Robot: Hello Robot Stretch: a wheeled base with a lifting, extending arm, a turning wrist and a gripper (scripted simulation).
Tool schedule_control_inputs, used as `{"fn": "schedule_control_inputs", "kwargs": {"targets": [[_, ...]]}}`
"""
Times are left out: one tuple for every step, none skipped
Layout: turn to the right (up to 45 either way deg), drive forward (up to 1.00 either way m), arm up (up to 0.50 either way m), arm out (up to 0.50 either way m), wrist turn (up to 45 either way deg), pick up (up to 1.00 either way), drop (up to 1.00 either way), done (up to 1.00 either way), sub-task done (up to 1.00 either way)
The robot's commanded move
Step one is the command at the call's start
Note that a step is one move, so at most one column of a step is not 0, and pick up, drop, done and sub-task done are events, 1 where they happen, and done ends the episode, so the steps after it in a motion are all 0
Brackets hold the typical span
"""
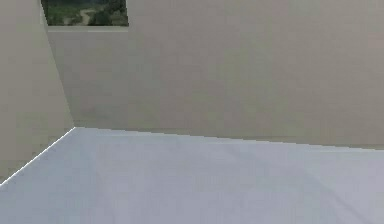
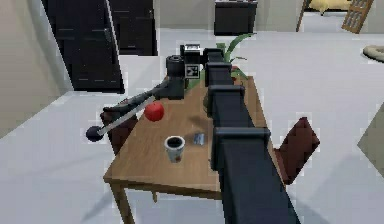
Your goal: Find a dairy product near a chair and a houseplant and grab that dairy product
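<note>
Ahead, the forward view gives a bare room corner. A beige wall stands at its left, and a dark green picture hangs high up just right of the corner. A second beige wall runs on to the right, with pale floor below.

The arm side view gives the furniture. At its left stands a dark panelled door. Right of that, the gripper reaches out past the left edge of a wooden table, its thin fingers slanting down to the left. Whether the jaws are apart or together cannot be told, nor whether it holds anything, since things lie on the table close by its body.

A round red thing sits on the tabletop just beside the gripper's body. Nearer the table's front edge stands a white cup with dark contents. Just right of the cup lies a small pale blue-grey thing, next to the arm, a dark bar rising across the table. Which of these small things is the dairy product cannot be told from their shapes.

At the table's far end a houseplant spreads green leaves. Behind it, against the far wall, stands a dark cabinet. A reddish-brown chair is just beside the table's right side. Wooden furniture shows at the top right corner.
</note>
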Motion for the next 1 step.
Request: {"fn": "schedule_control_inputs", "kwargs": {"targets": [[0.0,0.00,0.00,0.00,45.0,0.00,0.00,0.00,0.00]]}}
